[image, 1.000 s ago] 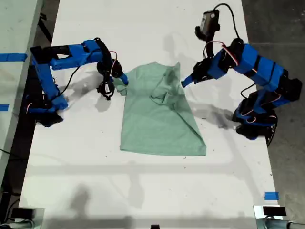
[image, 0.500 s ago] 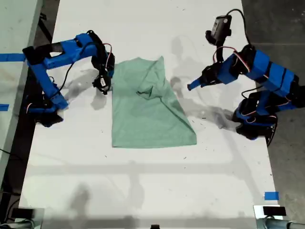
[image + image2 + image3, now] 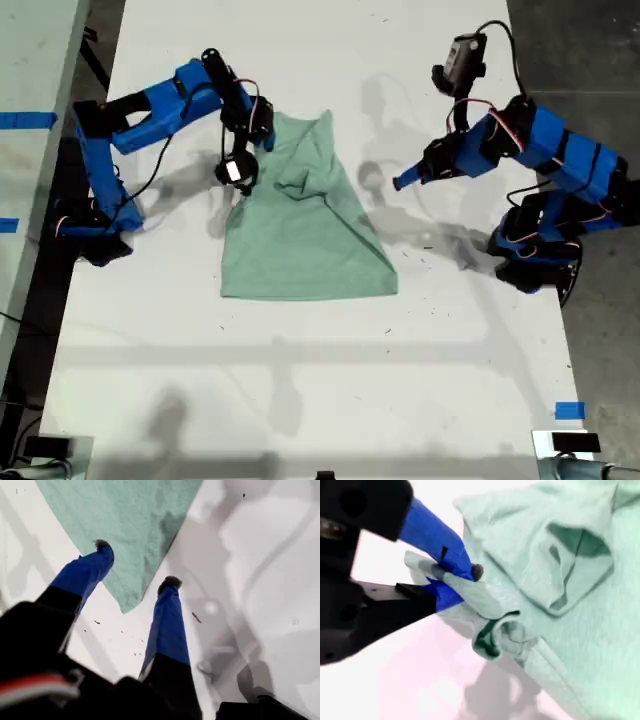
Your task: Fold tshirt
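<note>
- The tshirt (image 3: 305, 230) lies partly folded on the white counter (image 3: 300, 400), near its middle.
- My second gripper (image 3: 455, 580) pinches a bunched edge of the cloth at the exterior view's left.
- My first gripper (image 3: 135, 567) is spread and empty, hovering over a corner of the cloth.
</note>
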Controlling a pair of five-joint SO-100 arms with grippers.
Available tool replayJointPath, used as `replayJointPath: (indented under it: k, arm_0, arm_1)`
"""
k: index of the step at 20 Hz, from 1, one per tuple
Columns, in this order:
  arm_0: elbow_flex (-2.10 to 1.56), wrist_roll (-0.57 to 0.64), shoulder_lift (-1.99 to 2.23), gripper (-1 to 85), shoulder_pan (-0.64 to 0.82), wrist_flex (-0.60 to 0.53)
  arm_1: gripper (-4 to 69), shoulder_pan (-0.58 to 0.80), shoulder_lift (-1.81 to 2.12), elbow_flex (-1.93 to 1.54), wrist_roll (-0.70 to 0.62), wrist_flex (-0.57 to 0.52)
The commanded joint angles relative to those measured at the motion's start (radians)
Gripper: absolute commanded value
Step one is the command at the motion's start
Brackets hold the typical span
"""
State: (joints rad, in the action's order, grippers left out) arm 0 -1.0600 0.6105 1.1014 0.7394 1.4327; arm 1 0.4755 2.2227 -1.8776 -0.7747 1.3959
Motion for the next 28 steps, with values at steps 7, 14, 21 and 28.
replayJointPath:
  k: [7, 14, 21, 28]
  arm_0:
    - [0.181, 0.005, -0.219, 31.1, -0.037, -0.021]
    - [-0.018, -0.035, 0.281, 6.7, -0.097, 0.230]
    - [-0.546, -0.285, 0.541, 24.9, -0.405, 0.044]
    - [-0.900, -0.466, 0.723, 25.6, -0.577, -0.213]
  arm_1:
    - [22.5, -0.028, 0.057, -0.046, 0.029, -0.049]
    - [22.6, -0.107, 0.032, -0.074, -0.009, -0.067]
    - [29.7, -0.310, -0.163, -0.207, 0.046, -0.273]
    - [27.9, -0.400, -0.221, -0.417, 0.156, -0.512]
